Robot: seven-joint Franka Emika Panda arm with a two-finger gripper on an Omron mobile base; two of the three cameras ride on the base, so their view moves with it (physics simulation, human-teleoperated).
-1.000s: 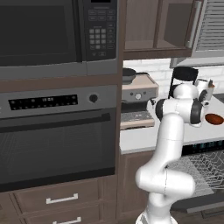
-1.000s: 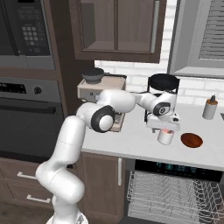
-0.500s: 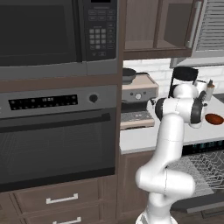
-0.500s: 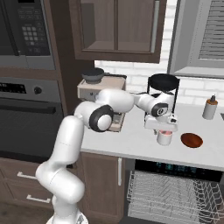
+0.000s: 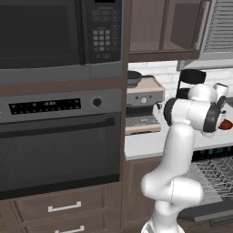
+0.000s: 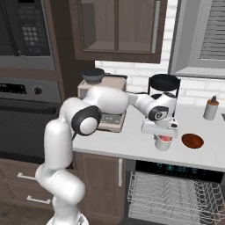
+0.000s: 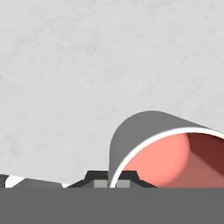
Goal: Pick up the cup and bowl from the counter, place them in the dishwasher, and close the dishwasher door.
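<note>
The cup, grey outside and pink-red inside, stands on the counter above the dishwasher. My gripper points down onto it and is shut on the cup's rim. In the hand view the cup sits close at the lower right, its thin wall pinched between my fingertips. The reddish-brown bowl lies flat on the counter just right of the cup, apart from it; its edge peeks out behind my wrist. The dishwasher is open, with its grey wire rack pulled out.
A coffee machine stands at the counter's left end and a black rack behind the cup. A small bottle is at the back right. The wall oven and microwave fill the left side.
The jaws have gone from wide open to shut on the cup's rim. The arm has moved, but the bowl has stayed where it was.
</note>
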